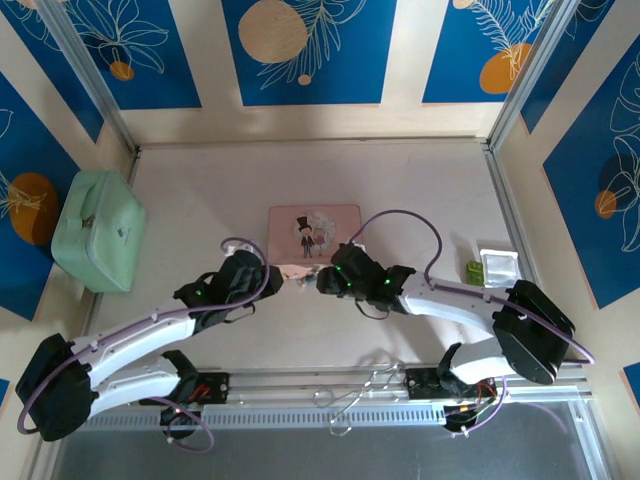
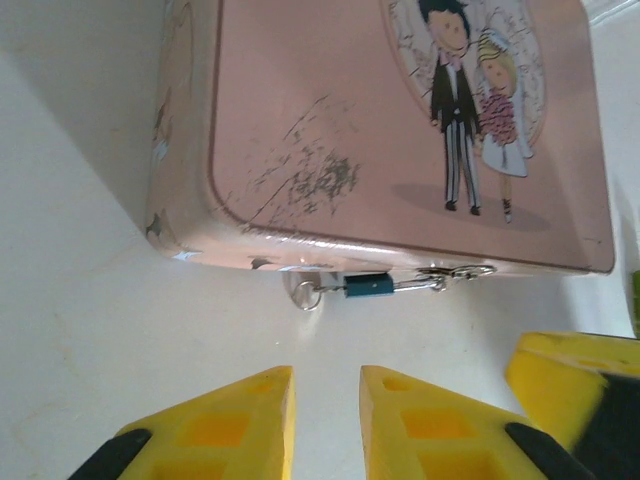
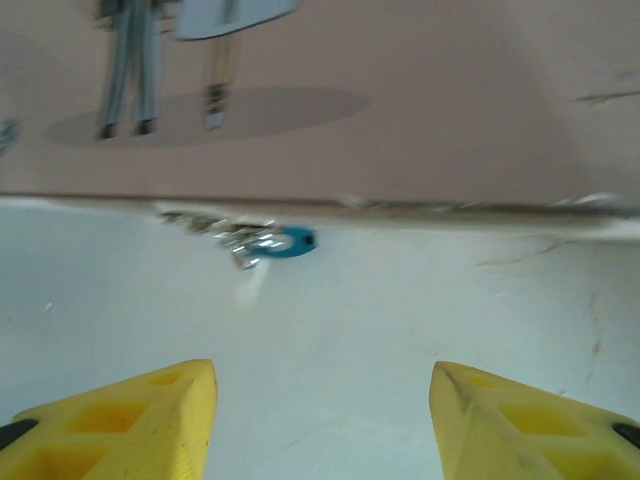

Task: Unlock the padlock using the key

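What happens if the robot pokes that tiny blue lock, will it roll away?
The lock looks tiny beside the pink box, so it is probably light and would slide easily on the smooth table. It seems to hang on small metal rings at the box edge, so it would likely swing and flop, not roll away.

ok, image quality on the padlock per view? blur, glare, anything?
Left wrist: padlock sharp, faint glare on the near edge of the pink box. Right wrist: whole frame blurred, padlock smeared to a blue blob. Top external: evenly lit, sharp, but the padlock is too small to resolve.
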`<state>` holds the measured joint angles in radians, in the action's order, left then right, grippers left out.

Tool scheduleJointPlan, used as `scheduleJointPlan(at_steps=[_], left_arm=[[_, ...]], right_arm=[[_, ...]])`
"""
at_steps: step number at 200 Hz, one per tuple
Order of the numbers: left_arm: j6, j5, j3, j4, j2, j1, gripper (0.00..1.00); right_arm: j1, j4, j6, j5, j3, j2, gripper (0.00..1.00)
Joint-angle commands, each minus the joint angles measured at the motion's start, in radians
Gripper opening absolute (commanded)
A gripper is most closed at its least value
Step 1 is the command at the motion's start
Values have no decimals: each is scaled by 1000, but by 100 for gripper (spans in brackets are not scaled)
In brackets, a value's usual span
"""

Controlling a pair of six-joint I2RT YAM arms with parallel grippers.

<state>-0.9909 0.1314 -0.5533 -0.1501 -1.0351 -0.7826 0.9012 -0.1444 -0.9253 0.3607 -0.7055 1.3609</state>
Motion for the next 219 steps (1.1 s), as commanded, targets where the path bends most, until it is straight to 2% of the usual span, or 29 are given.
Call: scheduleJointPlan(at_steps=[1,52,88,139,180,203,219], left_arm=[[12,-14,-16,-18,-2,9,24],[-6,-35,21,4,19,9,25],[80,-28,-46,-65,3,21,49],[209,9,-186,-220,-12,106,78],[219,-92,-196,-196,-69,217,78],[199,-184,-178,-134,-138,236,72],[192,-212,-164,-84,-180,237,71]], right_arm=[[-5,141,-22,-64,34,9,59],[16,241,-106,-27,41,118,59],[65,229,-102,1,12,147,61],[86,225,-126,59,84,44,64],[76,246,-133,40,114,34,64],[77,232,-126,40,100,38,64],[77,233,-127,30,93,52,65]])
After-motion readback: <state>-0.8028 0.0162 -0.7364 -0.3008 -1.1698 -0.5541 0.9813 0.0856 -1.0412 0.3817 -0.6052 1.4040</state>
